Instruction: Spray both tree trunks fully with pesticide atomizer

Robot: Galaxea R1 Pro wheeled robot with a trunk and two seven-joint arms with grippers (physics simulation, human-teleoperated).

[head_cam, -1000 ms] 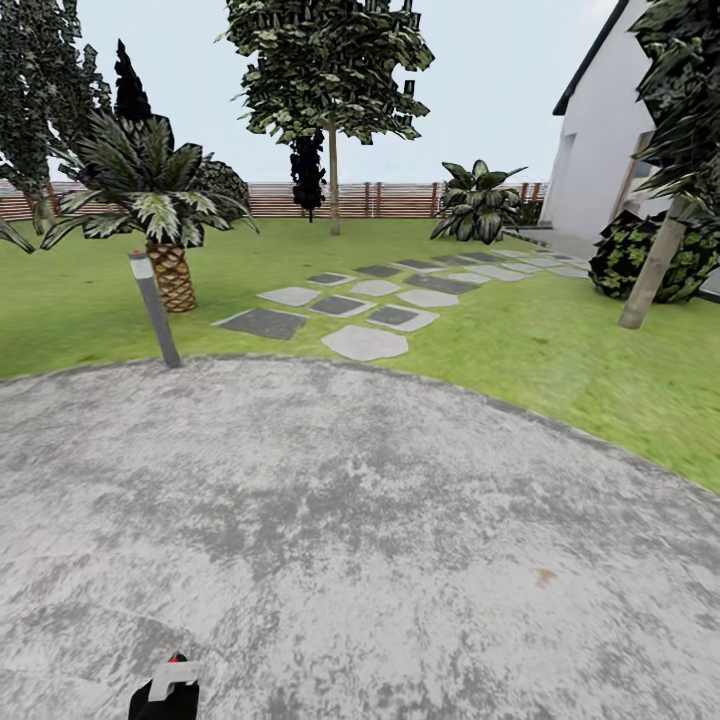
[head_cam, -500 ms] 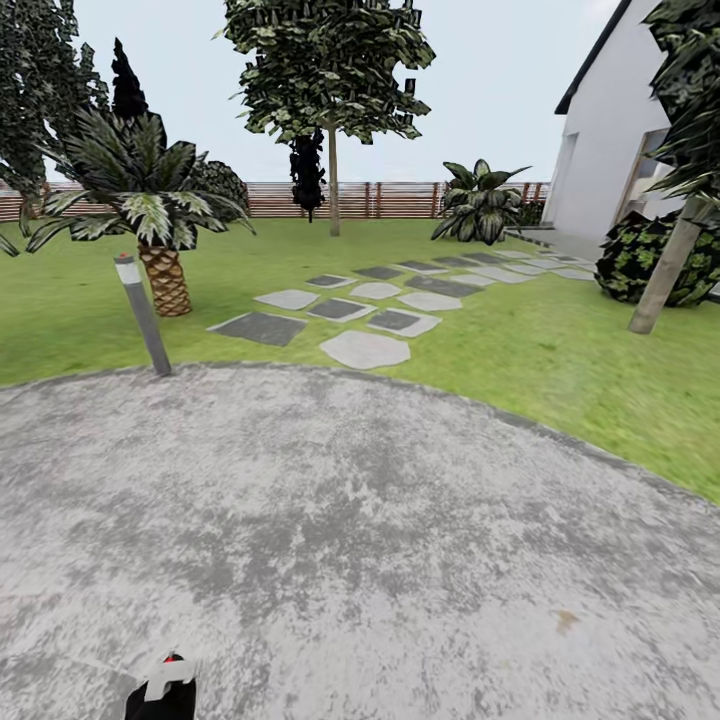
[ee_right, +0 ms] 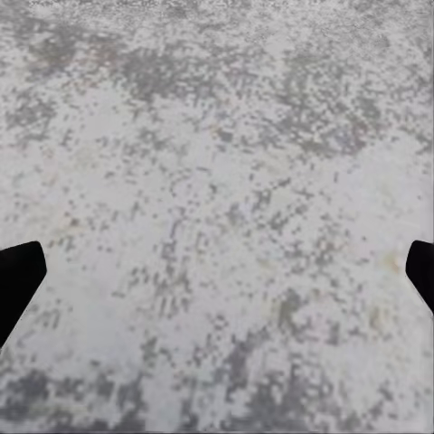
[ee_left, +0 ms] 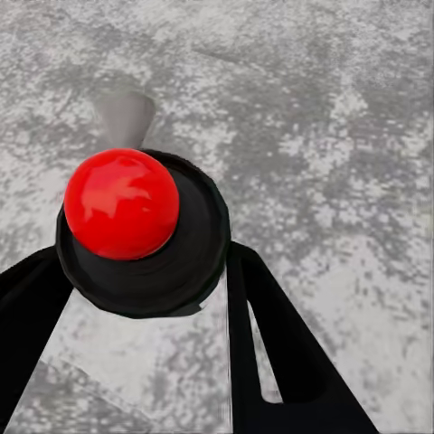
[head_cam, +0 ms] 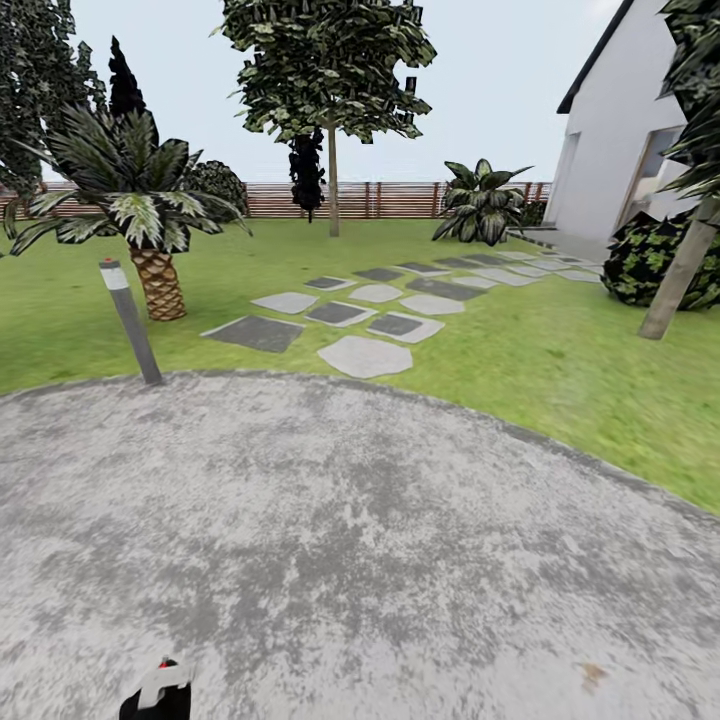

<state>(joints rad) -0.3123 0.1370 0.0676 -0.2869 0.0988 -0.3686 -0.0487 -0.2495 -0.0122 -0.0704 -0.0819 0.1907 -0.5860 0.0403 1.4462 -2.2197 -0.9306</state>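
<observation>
Left end effector [ee_left: 145,298] clamped around pesticide atomizer [ee_left: 136,235] neck, above grey paving [head_cam: 400,540]. Right end effector [ee_right: 217,271] wide open, empty. Probably light, rigid, smooth; neck grip best. Trunk [head_cam: 333,180] far beyond paving.

No text, label, brand, number or sign can be read on anything here.

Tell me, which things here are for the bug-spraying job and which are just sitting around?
For the job:
- pesticide atomizer, with the red top
- far tree trunk by the fence
- near tree trunk by the house

Just there:
- palm
- lamp post
- stepping stones
- leafy shrub
</observation>
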